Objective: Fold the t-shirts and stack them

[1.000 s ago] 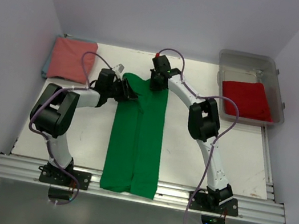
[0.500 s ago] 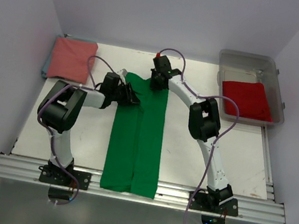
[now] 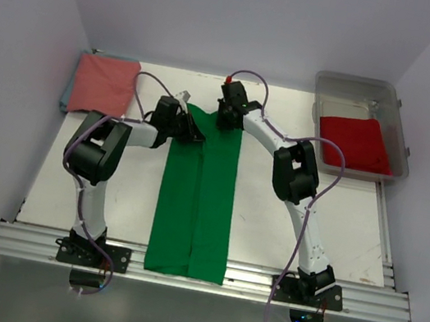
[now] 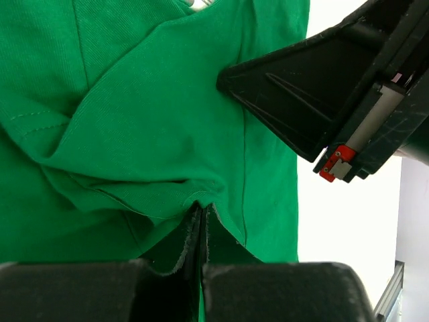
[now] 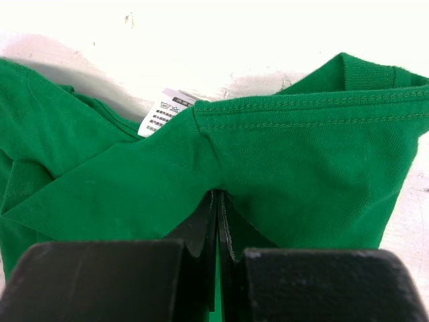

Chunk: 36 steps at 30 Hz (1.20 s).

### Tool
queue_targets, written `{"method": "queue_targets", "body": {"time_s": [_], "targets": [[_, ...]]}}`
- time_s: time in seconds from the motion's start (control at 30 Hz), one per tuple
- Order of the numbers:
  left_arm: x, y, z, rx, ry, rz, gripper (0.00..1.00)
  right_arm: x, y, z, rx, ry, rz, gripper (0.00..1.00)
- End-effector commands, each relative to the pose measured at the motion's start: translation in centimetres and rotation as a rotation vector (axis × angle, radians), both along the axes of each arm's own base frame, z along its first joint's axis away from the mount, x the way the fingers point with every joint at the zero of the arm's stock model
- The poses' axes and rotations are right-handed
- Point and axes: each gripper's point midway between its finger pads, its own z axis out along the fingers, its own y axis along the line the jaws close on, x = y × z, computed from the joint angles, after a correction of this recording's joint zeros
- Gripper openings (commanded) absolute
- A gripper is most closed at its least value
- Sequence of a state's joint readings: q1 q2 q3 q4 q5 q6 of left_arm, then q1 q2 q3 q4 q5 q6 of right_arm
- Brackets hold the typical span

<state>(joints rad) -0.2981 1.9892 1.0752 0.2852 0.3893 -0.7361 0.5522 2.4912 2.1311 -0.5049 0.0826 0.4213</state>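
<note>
The bright green cloth t-shirt [image 3: 196,199] lies on the white bench [image 3: 305,219], folded lengthwise into a long strip. It runs from the middle of the near edge towards the middle of the far edge and slightly overhangs the near edge.

The left gripper [image 4: 201,218] is clenched on a bunched fold near the middle of the strip's width, a little short of its far end. The right gripper [image 5: 218,211] is clamped on the far end of the same shirt, at the neck opening, just beside a small white sewn-in label [image 5: 163,111]. The two grippers sit near each other.

A salmon-pink folded shirt [image 3: 102,84] rests at the far left corner. A red shirt [image 3: 357,142] lies inside a clear plastic bin [image 3: 367,88] at the far right corner.
</note>
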Motion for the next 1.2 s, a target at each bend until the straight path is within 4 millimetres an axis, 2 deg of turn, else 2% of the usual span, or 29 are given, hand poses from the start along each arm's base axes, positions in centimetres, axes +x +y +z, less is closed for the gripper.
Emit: {"method": "queue_targets", "body": {"time_s": [0.0, 0.13, 0.2, 0.23, 0.27, 0.37, 0.47, 0.53, 0.6, 0.83, 0.87, 0.9, 1.0, 1.07, 1.17], "targets": [[1.7, -0.8, 2.5, -0.006, -0.099, -0.031, 0.00, -1.8, -3.1, -4.0, -0.102, 0.105, -0.028, 0.00], [1.4, -1.2, 5.5, -0.026, -0.150, -0.039, 0.00, -1.8, -3.2, -4.2, -0.102, 0.105, -0.029, 0.00], [1.4, -1.6, 8.1, -0.032, -0.206, -0.053, 0.00, -1.9, -3.2, -4.5, -0.103, 0.111, -0.027, 0.00], [1.0, -2.2, 8.7, -0.029, -0.219, -0.073, 0.00, -1.9, -3.2, -4.5, -0.103, 0.111, -0.029, 0.00], [1.0, -2.9, 10.3, -0.034, -0.250, -0.095, 0.00, -2.0, -3.2, -4.7, -0.104, 0.114, -0.028, 0.00], [0.2, -4.8, 11.9, -0.032, -0.264, -0.177, 0.00, -2.0, -3.3, -5.0, -0.107, 0.118, -0.029, 0.00], [0.0, -6.2, 12.6, -0.015, -0.278, -0.217, 0.00, -2.0, -3.2, -5.0, -0.102, 0.119, -0.029, 0.00], [-0.2, -6.6, 11.9, 0.008, -0.252, -0.235, 0.00, -2.1, -3.2, -5.0, -0.101, 0.121, -0.028, 0.00], [0.4, -7.2, 11.2, 0.021, -0.226, -0.259, 0.00, -2.0, -3.3, -4.8, -0.102, 0.117, -0.028, 0.00], [1.0, -8.3, 6.2, 0.101, -0.071, -0.311, 0.02, -2.3, -3.5, -4.9, -0.112, 0.122, -0.027, 0.00], [1.2, -8.2, 5.8, 0.122, -0.071, -0.299, 0.07, -2.2, -3.5, -4.9, -0.112, 0.121, -0.027, 0.00], [1.0, -8.3, 5.4, 0.136, -0.068, -0.311, 0.20, -2.3, -3.6, -5.0, -0.115, 0.123, -0.028, 0.00], [0.9, -8.4, 5.2, 0.166, -0.091, -0.309, 0.45, -2.4, -3.6, -5.3, -0.116, 0.127, -0.027, 0.00], [0.4, -8.3, 5.6, 0.177, -0.113, -0.306, 0.50, -2.5, -3.6, -5.4, -0.119, 0.131, -0.024, 0.00], [-0.2, -8.4, 7.3, 0.170, -0.186, -0.311, 0.59, -2.6, -3.6, -5.6, -0.117, 0.136, -0.024, 0.00]]}}
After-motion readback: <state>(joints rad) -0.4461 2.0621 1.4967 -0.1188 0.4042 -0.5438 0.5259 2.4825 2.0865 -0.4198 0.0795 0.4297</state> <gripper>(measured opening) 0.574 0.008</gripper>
